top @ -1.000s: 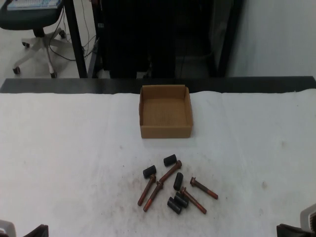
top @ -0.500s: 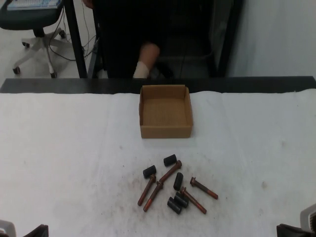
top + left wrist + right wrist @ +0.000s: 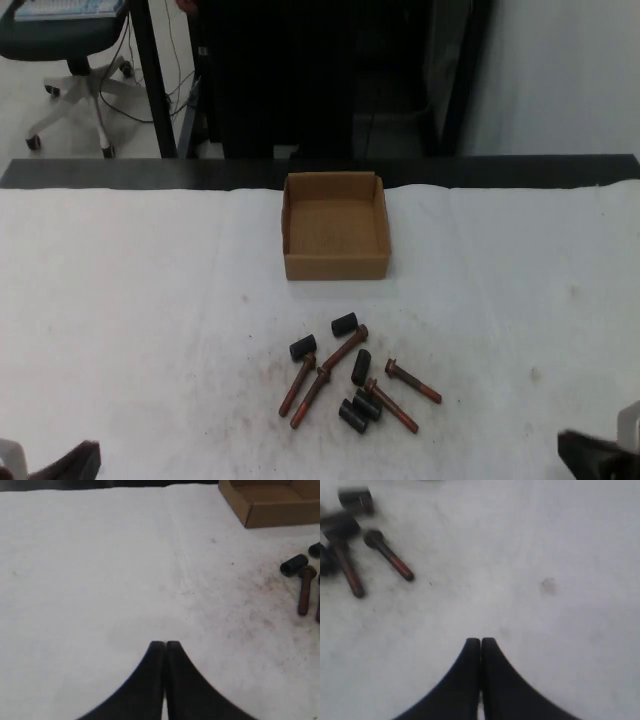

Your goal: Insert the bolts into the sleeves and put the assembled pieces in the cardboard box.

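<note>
Hovering low over the cloth (image 3: 75,555), left pincer (image 3: 165,645) and right pincer (image 3: 481,641) both pressed together.

The left gripper (image 3: 165,645) has its two dark fingers pressed together, tips touching. It sits well short of the cardboard box (image 3: 335,225) and off to the box's left, pointing forward. The right gripper (image 3: 480,641) is in the same state, its fingers closed tip to tip, and it sits well short of the box on its right side. In the high view, a dark part of the left arm (image 3: 68,464) shows at the near edge far left of the box. The right arm (image 3: 598,452) shows at the near edge far right of it.
</note>
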